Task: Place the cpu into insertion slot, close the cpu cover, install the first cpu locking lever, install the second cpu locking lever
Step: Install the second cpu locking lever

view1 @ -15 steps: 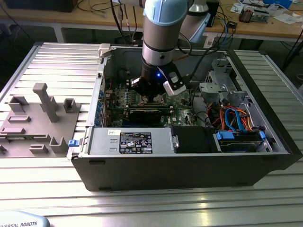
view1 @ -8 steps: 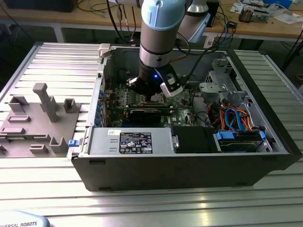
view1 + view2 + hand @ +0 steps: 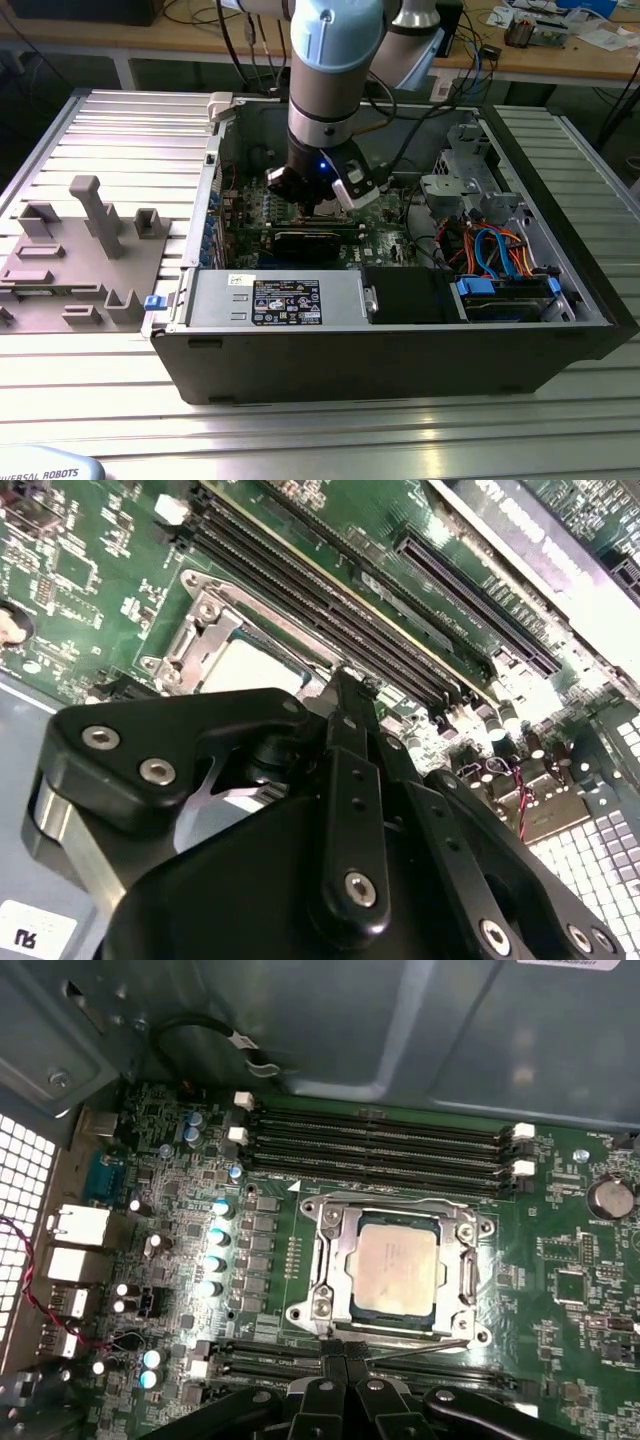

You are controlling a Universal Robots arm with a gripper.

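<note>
In the exterior view the arm reaches down into an open computer case (image 3: 560, 300) that lies on a ribbed metal surface (image 3: 300, 430), and the gripper (image 3: 312, 205) hangs just above the green circuit board (image 3: 290, 215) in the middle of the case. On the exterior view's left, a grey fixture with upright posts (image 3: 85, 250) sits on the same surface, close beside the case. In the first wrist view the cpu (image 3: 397, 1263) lies flat in the insertion slot (image 3: 372, 1309), its pale metal top facing up and framed by the silvery cpu cover (image 3: 343, 1260), which is folded down around it so that the chip shows through the window. A thin metal locking lever (image 3: 420, 1345) runs along the edge of the socket nearest the gripper, and the black fingertips (image 3: 340, 1360) meet close together right beside that edge. Four long black memory slots (image 3: 380, 1150) run parallel on the far side of the socket. In the second wrist view the gripper (image 3: 352, 695) has its black fingers (image 3: 350, 780) drawn together with no gap visible between them, the tip resting at the corner of the socket frame, with part of the cpu (image 3: 245, 665) visible just behind it. Nothing is held between the fingers.
</note>
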